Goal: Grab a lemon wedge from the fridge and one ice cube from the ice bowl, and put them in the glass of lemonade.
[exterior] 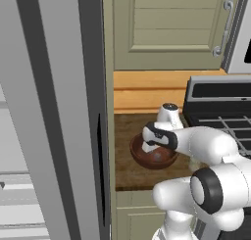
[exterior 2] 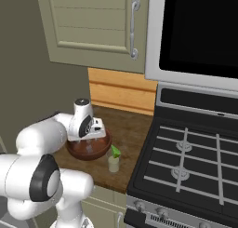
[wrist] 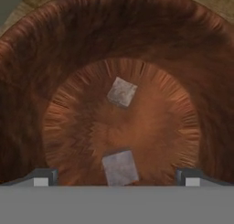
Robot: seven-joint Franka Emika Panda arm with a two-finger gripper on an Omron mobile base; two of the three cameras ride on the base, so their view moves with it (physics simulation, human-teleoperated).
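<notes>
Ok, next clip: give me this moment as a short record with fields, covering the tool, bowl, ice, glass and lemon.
tool: open, pointing down into the bowl, holding nothing
ice bowl: brown, on the wooden counter next to the stove
ice cubes: two on the bowl floor, one between the fingertips, one farther off
glass of lemonade: beside the bowl, toward the stove
lemon wedge: already at the glass's rim
fridge: door open

A glossy white robot arm [exterior: 206, 146] of rounded, bulbous segments, with dark grey rings at its joints. A black band wraps the wrist [exterior: 164, 137], capped by a dark disc.
</notes>
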